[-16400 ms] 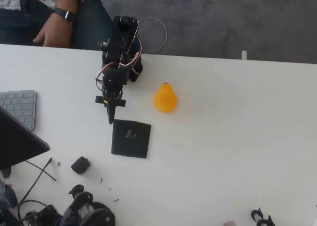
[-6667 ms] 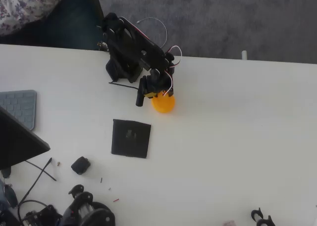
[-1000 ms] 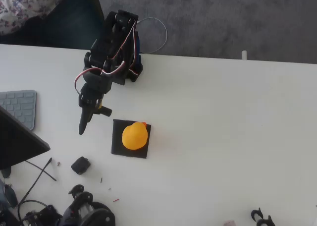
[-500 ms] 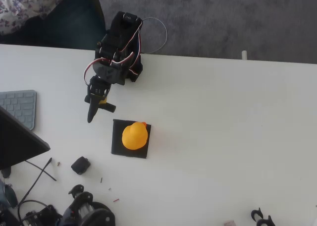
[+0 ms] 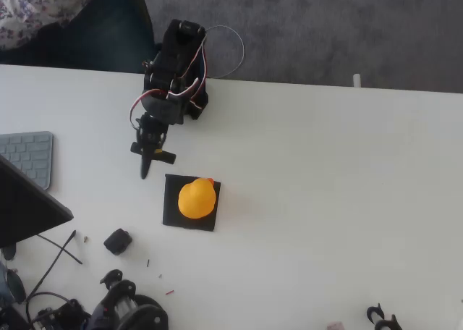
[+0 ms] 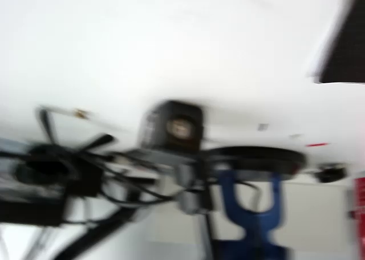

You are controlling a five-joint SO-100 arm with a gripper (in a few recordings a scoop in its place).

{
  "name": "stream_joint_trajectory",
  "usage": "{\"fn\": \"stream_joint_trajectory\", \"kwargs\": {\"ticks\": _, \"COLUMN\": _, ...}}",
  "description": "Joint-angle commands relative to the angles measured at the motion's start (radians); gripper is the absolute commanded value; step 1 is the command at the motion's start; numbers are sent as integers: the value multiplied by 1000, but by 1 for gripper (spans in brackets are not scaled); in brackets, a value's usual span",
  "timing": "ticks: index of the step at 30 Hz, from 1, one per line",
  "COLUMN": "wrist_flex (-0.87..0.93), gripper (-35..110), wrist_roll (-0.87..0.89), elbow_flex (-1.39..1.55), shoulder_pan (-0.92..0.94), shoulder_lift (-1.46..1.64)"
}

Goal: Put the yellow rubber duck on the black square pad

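The yellow rubber duck [image 5: 197, 198] sits on the black square pad [image 5: 171, 205] in the overhead view, covering its upper right part, with its orange beak toward the pad's far edge. My gripper [image 5: 145, 172] hangs just beyond the pad's upper left corner, apart from the duck, with its fingers together in one point and nothing between them. The black arm rises from its base [image 5: 182, 51] at the table's far edge. The blurred wrist view catches a corner of the black pad [image 6: 348, 49] at the right edge.
A small black cube-like part [image 5: 116, 241] [image 6: 171, 126] lies left of and below the pad. A grey keyboard [image 5: 29, 156] and a dark screen corner [image 5: 25, 210] stand at the left. Cables and black parts [image 5: 119, 308] crowd the lower left. A person sits at the top left.
Over the last second the arm drew back toward its base and its tip swung right, closer to the pad's corner. The duck stayed still on the pad; earlier it stood on the bare table.
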Motion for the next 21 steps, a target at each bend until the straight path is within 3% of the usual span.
{"fn": "stream_joint_trajectory", "kwargs": {"ticks": 1, "wrist_flex": 8, "gripper": 16, "wrist_roll": -43, "elbow_flex": 21, "shoulder_pan": -114, "shoulder_lift": 20}}
{"fn": "stream_joint_trajectory", "kwargs": {"ticks": 21, "wrist_flex": 0, "gripper": 16, "wrist_roll": -29, "elbow_flex": 31, "shoulder_pan": -144, "shoulder_lift": 20}}
